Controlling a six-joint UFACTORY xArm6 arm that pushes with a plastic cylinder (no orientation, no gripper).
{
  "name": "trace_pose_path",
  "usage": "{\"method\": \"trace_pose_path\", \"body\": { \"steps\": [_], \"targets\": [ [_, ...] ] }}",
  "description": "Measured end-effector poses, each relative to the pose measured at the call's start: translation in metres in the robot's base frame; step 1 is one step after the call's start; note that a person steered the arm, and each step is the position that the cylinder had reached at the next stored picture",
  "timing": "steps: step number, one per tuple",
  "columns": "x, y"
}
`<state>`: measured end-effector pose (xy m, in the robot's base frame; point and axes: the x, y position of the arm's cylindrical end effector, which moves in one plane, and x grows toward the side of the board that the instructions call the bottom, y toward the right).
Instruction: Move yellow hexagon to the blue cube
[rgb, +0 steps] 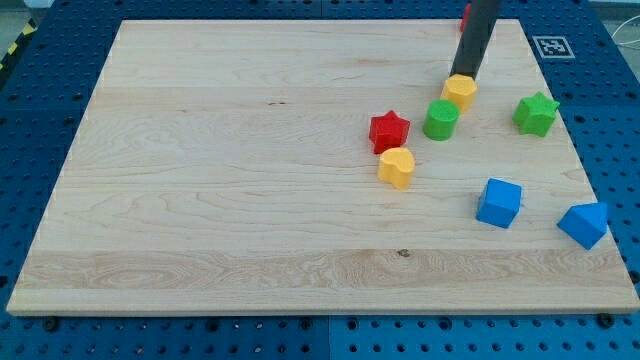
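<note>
The yellow hexagon (460, 92) lies in the view's upper right part of the wooden board. My tip (464, 75) touches its upper edge, just above it in the view. The blue cube (499, 203) sits lower, toward the view's bottom right, well apart from the hexagon. A green cylinder (440, 120) stands right below and left of the hexagon, nearly touching it, between it and the lower blocks.
A red star (389, 130) and a yellow heart (397, 167) lie left of the green cylinder. A green star (536, 113) lies to the right. A second blue block (584, 224) sits near the board's right edge (590, 190).
</note>
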<state>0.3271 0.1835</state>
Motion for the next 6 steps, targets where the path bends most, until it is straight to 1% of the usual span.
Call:
{"method": "trace_pose_path", "body": {
  "steps": [1,3,5,6],
  "targets": [
    [0.000,0.000],
    [-0.026,-0.013],
    [-0.004,-0.033],
    [0.019,-0.032]
  ]
}}
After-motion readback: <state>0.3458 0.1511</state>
